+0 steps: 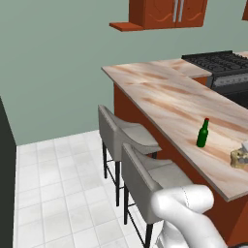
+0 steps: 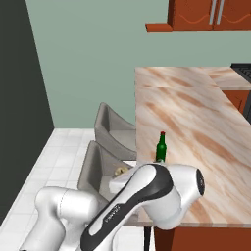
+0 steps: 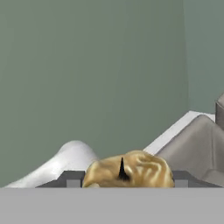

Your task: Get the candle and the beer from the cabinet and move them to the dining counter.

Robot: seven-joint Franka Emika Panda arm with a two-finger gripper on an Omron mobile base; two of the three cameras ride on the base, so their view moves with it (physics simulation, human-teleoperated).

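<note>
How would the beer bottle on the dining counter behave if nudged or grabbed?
The beer stands upright on the dining counter; being tall and slim on a narrow base, it would probably tip under a high push. On its side the round body would likely roll. It looks like smooth glass, so probably slippery and breakable.

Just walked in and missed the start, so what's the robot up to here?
The white arm is carrying the small tan-beige candle between its dark fingertips; in the hand view the gripper is closed on it, facing the green wall. The slim dark-green beer bottle already stands upright on the long beige-pink marble dining counter, beside the grey bar stools. The reddish-brown wall cabinet hangs shut in the background. The candle is not yet set down.
</note>
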